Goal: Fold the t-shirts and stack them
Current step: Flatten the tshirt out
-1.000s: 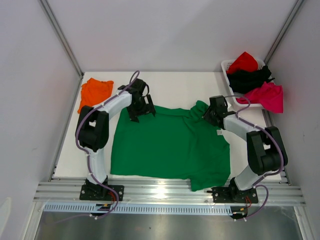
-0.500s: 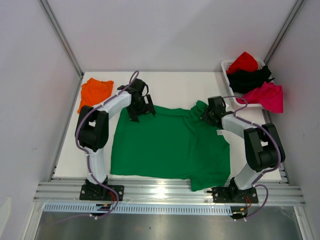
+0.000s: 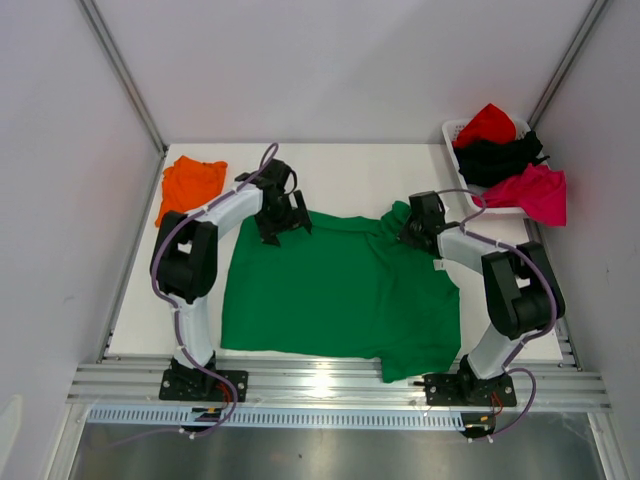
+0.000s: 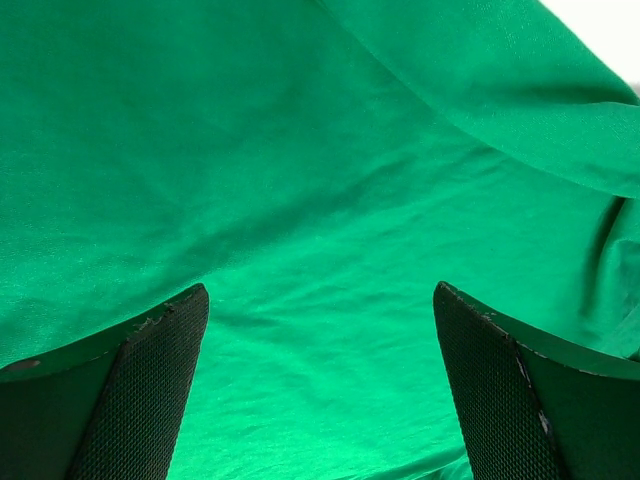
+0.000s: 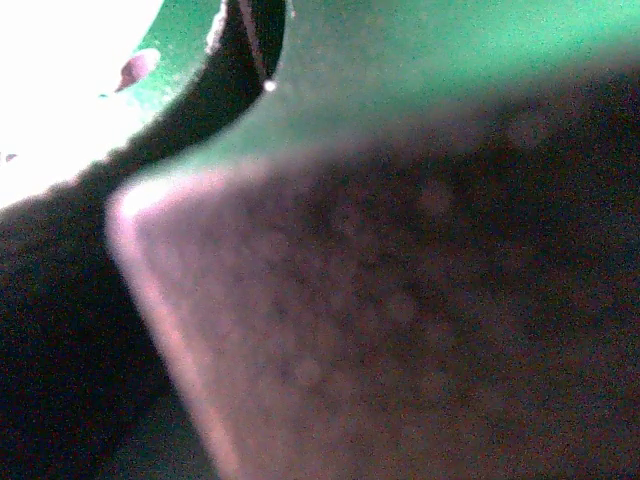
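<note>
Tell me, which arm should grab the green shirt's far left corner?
Probably the left arm: it ends right at that corner of the green t-shirt, jaws open above the cloth. The right arm is at the opposite side.

The right wrist view is blurred: a dark mass (image 5: 400,300) near the lens covers most of it, so how the jaws of the right tool (image 3: 412,230) stand cannot be told. In the left wrist view the lower edge cuts off the fingers (image 4: 130,400) of the left tool (image 4: 320,290). A pile of t-shirts (image 3: 500,155) hides much of the basket (image 3: 450,140).
</note>
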Available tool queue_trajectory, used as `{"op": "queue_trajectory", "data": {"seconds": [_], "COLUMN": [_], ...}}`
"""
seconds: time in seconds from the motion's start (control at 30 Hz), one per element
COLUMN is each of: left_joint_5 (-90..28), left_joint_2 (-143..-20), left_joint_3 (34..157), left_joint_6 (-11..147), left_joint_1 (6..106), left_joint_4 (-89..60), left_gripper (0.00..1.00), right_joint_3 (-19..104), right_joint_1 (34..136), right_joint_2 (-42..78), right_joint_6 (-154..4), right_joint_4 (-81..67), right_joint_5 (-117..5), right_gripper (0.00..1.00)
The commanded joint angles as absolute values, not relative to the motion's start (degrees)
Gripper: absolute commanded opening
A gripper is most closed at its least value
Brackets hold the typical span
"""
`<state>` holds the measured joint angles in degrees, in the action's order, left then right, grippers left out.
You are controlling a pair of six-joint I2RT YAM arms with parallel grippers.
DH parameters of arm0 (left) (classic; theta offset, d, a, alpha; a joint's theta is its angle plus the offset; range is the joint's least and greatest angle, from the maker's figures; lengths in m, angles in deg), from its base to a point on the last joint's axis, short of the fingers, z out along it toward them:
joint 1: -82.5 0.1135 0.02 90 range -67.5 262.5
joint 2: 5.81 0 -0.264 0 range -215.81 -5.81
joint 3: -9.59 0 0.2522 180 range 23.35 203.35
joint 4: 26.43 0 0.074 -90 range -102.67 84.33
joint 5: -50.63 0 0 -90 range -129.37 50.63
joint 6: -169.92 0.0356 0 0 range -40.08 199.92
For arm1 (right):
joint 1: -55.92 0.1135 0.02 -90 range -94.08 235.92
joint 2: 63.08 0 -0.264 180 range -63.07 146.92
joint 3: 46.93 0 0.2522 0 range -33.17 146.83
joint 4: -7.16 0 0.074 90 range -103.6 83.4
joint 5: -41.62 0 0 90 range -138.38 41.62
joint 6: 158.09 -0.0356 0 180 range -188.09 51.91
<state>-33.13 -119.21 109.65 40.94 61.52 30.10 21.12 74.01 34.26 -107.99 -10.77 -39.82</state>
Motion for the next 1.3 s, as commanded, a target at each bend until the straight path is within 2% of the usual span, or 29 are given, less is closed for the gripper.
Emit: {"op": "queue_trajectory", "data": {"seconds": [0.0,1.27], "left_joint_5": [-32.3,-31.6], "left_joint_2": [-118.6,-115.3], "left_joint_3": [109.4,107.8], "left_joint_6": [41.8,41.9], "left_joint_1": [62.0,61.9], "left_joint_4": [29.1,28.6], "left_gripper": [0.95,0.94], "right_joint_3": [23.9,27.9], "right_joint_1": [75.5,78.9], "right_joint_2": [34.0,33.6], "right_joint_6": [-106.1,-103.1], "right_joint_4": [-8.7,-7.5], "right_joint_5": [-38.7,-34.4], "right_gripper": [0.05,0.03]}}
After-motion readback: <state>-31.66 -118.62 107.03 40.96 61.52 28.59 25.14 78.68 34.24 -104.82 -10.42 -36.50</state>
